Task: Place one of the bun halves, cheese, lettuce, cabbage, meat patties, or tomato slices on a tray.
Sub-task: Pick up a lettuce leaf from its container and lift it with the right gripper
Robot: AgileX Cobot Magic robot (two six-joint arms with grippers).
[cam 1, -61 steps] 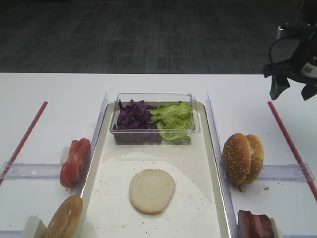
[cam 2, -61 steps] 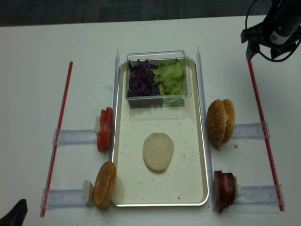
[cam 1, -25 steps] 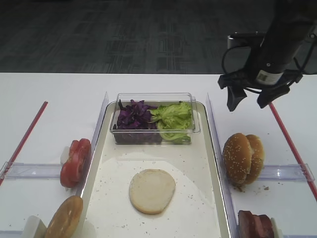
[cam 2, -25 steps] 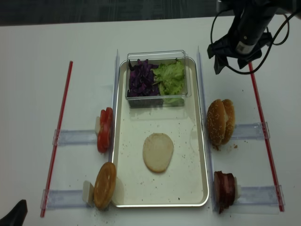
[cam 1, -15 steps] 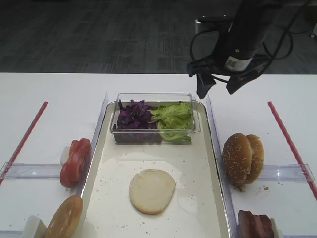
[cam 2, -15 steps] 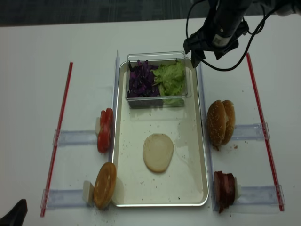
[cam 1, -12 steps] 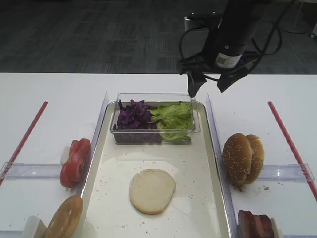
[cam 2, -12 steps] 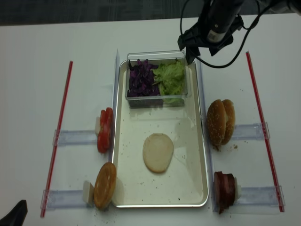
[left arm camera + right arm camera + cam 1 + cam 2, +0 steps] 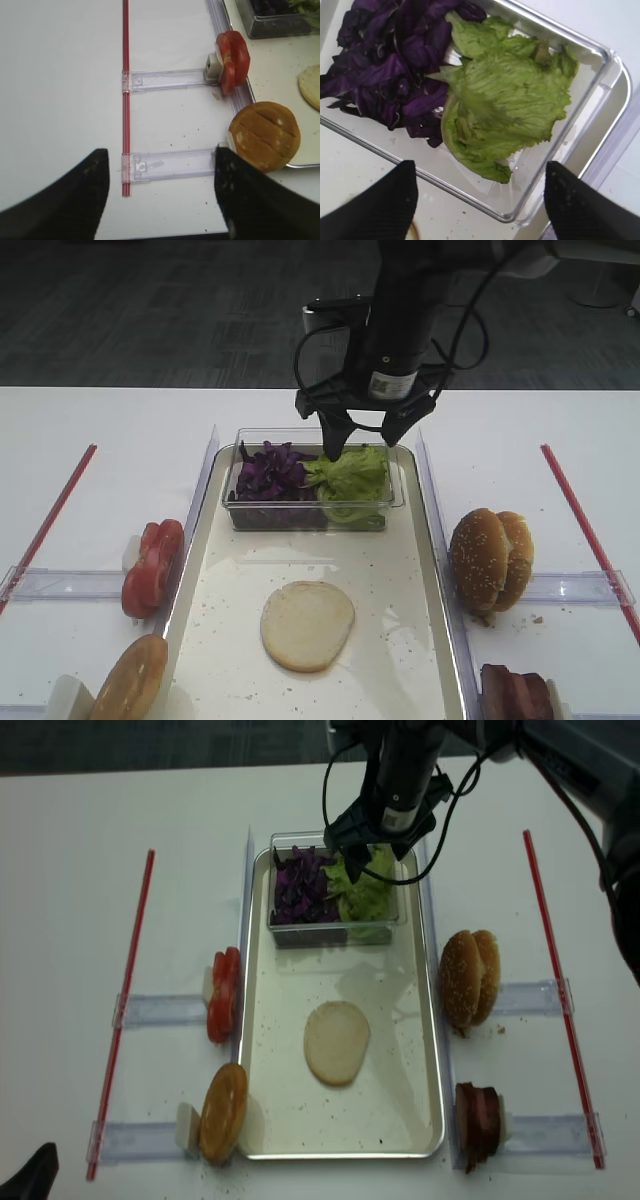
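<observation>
White table (image 9: 100,440) carries the tray (image 9: 432,570), red strips (image 9: 50,515), clear rails (image 9: 70,583), tomato slices (image 9: 152,565), bun halves (image 9: 490,558) and meat patties (image 9: 515,692).

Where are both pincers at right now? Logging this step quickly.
Left pincer: open, holding nothing, hovering off to the side.
Right pincer: open, empty, above the lettuce in the tub.

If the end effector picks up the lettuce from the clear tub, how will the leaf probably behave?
The lettuce looks thin and ruffled, so it will probably flop and hang rather than stay flat. It seems light for its size, and several leaves overlap, so more than one may lift together. Its edge touches the cabbage, so purple shreds might cling. The right end effector, above it, stands open.
</observation>
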